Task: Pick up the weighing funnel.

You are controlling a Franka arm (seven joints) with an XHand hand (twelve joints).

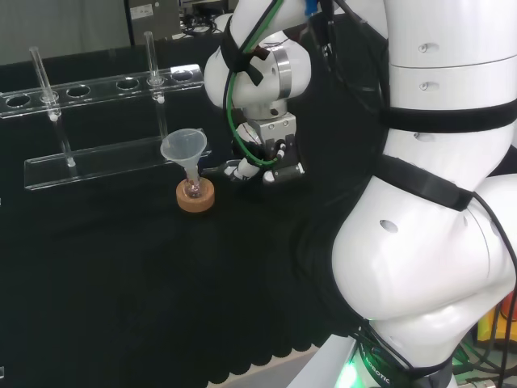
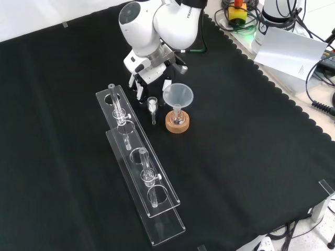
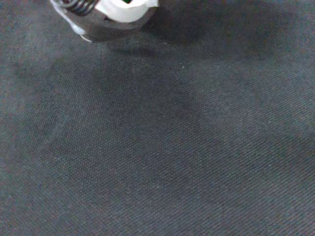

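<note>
Judging from its look, we take the weighing funnel (image 2: 152,106) for a light, stiff, thin-walled piece of clear glass or plastic. It is likely slippery, apt to roll on its rounded cup, and easy to crack if pinched hard or dropped. In the front view it lies on the black cloth (image 2: 246,157) with its cup at the far end and its thin stem pointing to the near side. The clear tube rack (image 2: 137,157) is on its left and the funnel (image 2: 178,95) on its cork ring (image 2: 177,124) is on its right; it is close to both and, as far as we can see, touching neither. We would take it across the cup, or where cup meets stem, since the stem looks the weakest part and offers little to hold. The hand (image 2: 149,78) sits low over the cloth at the far end of the piece, just beside the cup. We cannot tell whether it touches the cup, but it is nearly closed. The wrist view gives a white part of the hand (image 3: 125,7) over dark cloth.
</note>
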